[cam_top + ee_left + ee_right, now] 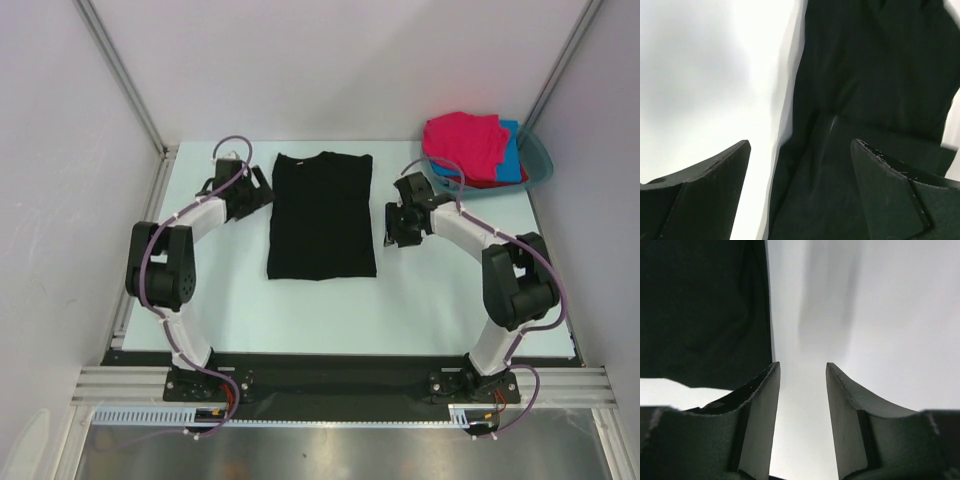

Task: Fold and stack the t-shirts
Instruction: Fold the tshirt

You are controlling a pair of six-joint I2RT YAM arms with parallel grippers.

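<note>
Pale table (pixel 330 310); black t-shirt (pixel 322 215) folded flat, centred.

A teal plastic basin (pixel 541 152) is seen at the upper right of the overhead view, set on a pale table (pixel 300 310) (washed out white in both wrist views), enclosed by white wall panels (pixel 300 60) and edged below by a metal rail (pixel 110 383).

Black t-shirt (pixel 322 215), magenta-pink shirt (pixel 462 140), blue shirt (pixel 513 152), teal basin (pixel 541 158), pale mint table (pixel 300 310)
</note>
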